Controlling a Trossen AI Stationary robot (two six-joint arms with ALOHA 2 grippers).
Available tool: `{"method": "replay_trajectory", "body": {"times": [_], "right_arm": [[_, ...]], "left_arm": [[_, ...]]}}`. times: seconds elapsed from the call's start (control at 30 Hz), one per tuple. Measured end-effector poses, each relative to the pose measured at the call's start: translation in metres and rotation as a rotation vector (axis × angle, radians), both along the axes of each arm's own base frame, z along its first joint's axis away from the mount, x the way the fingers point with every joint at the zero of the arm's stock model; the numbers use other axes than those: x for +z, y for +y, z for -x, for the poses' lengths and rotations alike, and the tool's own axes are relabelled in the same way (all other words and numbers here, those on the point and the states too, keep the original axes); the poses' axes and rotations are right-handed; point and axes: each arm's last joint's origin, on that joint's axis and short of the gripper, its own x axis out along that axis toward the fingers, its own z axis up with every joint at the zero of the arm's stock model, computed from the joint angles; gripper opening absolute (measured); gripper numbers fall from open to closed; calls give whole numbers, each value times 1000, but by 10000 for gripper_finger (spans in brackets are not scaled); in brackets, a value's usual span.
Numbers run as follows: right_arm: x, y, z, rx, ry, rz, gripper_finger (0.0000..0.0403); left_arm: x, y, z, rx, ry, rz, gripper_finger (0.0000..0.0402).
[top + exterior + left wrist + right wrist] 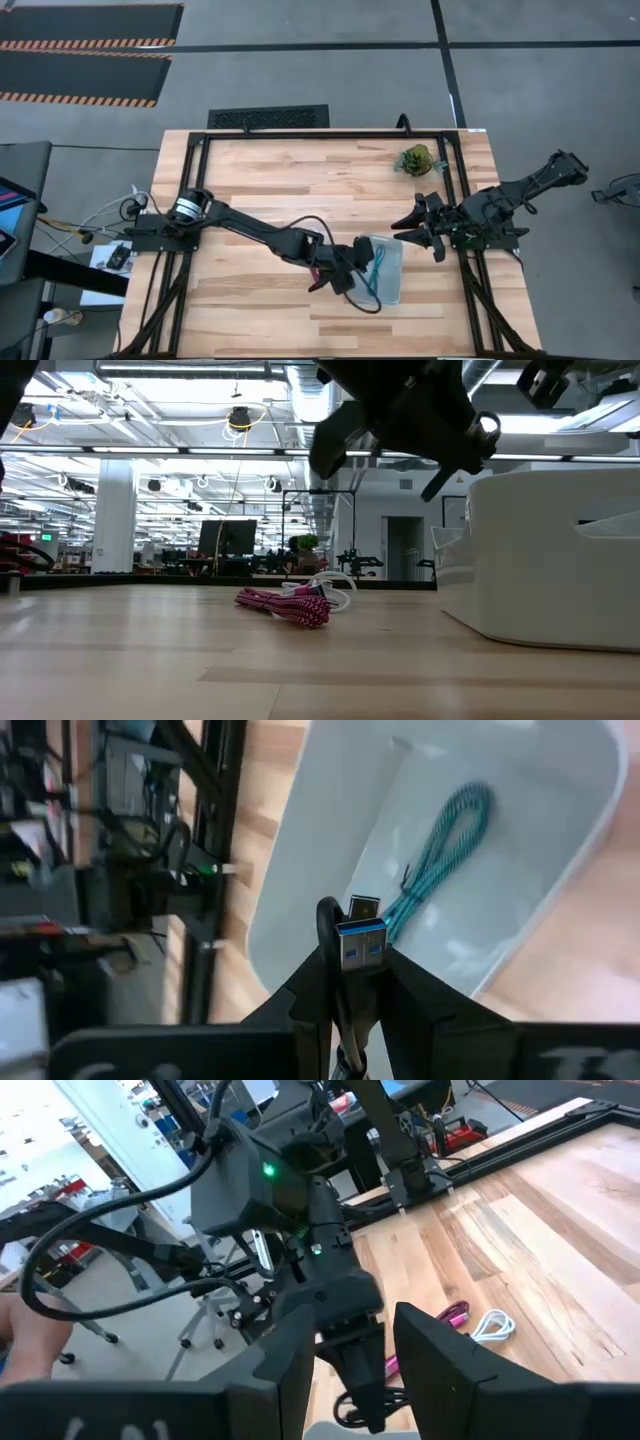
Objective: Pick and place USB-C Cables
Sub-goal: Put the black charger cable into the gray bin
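Now the left end effector (350, 982) hangs over the pale tray (300, 870), pinching the black cable (358, 945). The teal cable (440, 850) already lies inside. I think it must let go next. The red cable (285, 604) and white cable (335, 586) wait on the desk (270, 170). The right end effector (425, 228) rests spread apart beside the tray.

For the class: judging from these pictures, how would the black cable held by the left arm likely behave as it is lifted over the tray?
Probably floppy: the black cable trails in a loose loop below the left end effector. Probably light, since a pinch near its plug carries it. It may swing or snag on the tray rim, where the teal cable already lies.
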Motion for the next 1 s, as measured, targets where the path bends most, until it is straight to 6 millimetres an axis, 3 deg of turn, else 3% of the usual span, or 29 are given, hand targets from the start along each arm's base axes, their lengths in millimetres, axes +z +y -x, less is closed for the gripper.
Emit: {"method": "replay_trajectory", "body": {"times": [0.2, 0.63, 0.83, 1.0], "right_arm": [[-2, 0, 0, 0, 15, 7, 161], [-2, 0, 0, -9, 13, 16, 161], [-2, -1, 0, -15, 13, 17, 161], [-2, -1, 0, -15, 14, 21, 161]], "left_arm": [[2, -7, 0, -112, -25, -66, 43], [32, -12, -8, -220, -85, -108, 41], [28, 1, -9, -189, -35, -102, 41], [8, -2, -42, -172, -55, -196, 41]]}}
